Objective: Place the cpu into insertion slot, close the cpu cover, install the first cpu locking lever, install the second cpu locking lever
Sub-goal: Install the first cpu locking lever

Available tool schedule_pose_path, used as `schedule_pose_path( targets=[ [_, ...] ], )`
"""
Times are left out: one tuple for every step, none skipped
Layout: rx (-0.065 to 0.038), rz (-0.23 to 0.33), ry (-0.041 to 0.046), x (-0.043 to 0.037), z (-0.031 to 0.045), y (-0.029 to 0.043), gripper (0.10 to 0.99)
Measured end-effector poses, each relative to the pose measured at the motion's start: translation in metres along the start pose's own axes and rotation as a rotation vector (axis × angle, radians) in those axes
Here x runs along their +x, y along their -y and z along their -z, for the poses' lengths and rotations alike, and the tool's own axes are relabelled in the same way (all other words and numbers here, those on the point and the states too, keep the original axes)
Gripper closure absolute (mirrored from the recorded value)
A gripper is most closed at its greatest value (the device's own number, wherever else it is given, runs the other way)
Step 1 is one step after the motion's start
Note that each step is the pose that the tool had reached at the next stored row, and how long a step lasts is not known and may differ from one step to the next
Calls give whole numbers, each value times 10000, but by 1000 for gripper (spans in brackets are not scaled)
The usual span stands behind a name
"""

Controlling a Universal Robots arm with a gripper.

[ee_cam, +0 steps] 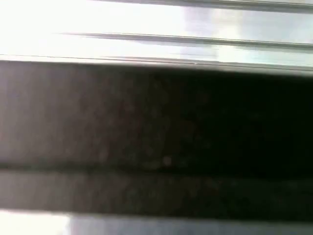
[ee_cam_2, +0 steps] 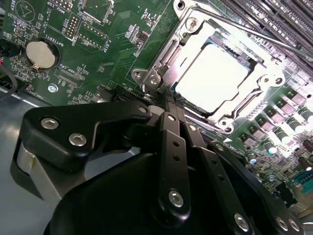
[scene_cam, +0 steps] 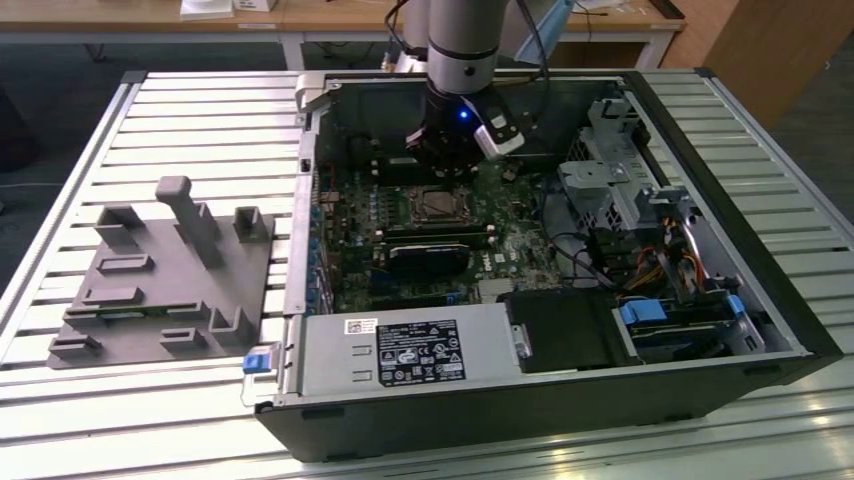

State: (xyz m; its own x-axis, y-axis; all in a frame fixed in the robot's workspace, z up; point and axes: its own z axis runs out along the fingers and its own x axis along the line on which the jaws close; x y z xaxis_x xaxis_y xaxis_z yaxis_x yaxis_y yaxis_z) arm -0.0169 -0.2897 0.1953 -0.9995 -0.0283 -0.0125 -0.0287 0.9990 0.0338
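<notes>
An open computer case (scene_cam: 561, 260) lies on a slatted metal table (scene_cam: 200, 120), and the arm (scene_cam: 461, 40) reaches down into it from the far side, with the gripper (scene_cam: 445, 165) low over the green motherboard (scene_cam: 387, 215), just behind the insertion slot (scene_cam: 434, 205) as the exterior view shows it. In the second wrist view the gripper (ee_cam_2: 171, 100) shows as black linked fingers (ee_cam_2: 172, 142) drawn together to a narrow tip, with nothing seen between them; that tip sits right at the edge of the socket's metal frame, though actual contact cannot be made out. The cpu (ee_cam_2: 211, 81) already lies flat in the insertion slot (ee_cam_2: 168, 49), its pale metal top glaring under the light. The cpu cover (ee_cam_2: 264, 81) lies down around it, its silvery frame bordering the chip on all sides and the chip showing through the central window. A thin metal rod (ee_cam_2: 254, 35) runs along the far side of the frame; whether it is latched cannot be told. A round coin battery (ee_cam_2: 40, 54) sits on the board well apart from the socket. In the exterior view a grey moulded fixture (scene_cam: 167, 275) stands on the table toward the exterior view's left of the case, and a labelled power supply (scene_cam: 400, 350) fills the near corner of the case. The first wrist view gives a blurred dark band between pale stripes.
</notes>
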Motion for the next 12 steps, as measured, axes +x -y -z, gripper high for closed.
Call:
schedule_pose_path(
  targets=[
    [28,-2,6,-1,5,2,980],
    [21,-3,22,-1,8,3,980],
    [11,-2,29,-1,12,4,980],
    [4,-2,33,-1,13,3,980],
    [0,-2,34,-2,12,1,980],
    [-3,-2,35,-3,12,1,980],
    [-5,-1,35,-4,11,1,980],
    [-5,-1,35,-6,10,1,980],
    [-3,-2,33,-10,9,0,980],
    [-1,-2,31,-17,8,-4,980],
    [-1,-3,30,-22,6,-6,980],
    [-1,-3,27,-27,3,-9,980]
  ],
)
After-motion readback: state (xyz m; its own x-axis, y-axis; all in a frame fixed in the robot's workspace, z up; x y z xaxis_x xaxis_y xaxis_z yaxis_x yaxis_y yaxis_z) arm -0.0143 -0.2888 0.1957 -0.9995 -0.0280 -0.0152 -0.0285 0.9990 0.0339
